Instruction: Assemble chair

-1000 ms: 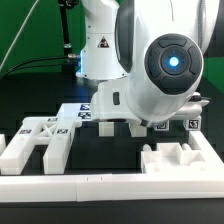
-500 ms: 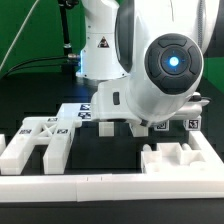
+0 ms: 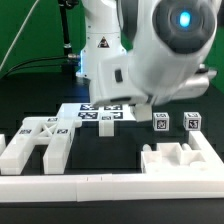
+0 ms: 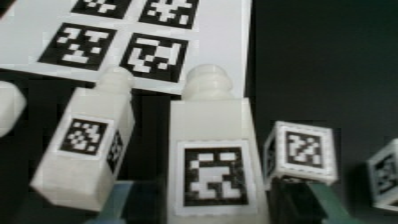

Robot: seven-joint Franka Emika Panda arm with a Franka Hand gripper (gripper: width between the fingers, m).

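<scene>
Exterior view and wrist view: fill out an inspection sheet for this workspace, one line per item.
Surface: black table top, edged in front by a long plain white rail.
Job's things: chunky white plastic chair parts with square tags. A large slotted block sits on the exterior view's left and a notched block on its right. Two small tagged cubes sit behind the notched block, and one slim white post lies near the marker board.
Clutter: nothing seen besides the flat white marker board.
Grippers: the gripper is hidden behind the white robot arm in the exterior view but seen in the wrist view; partly closed; it holds another slim white post.
Cables: thin dark cable across the backdrop, off the table.
Surroundings: green backdrop.
</scene>
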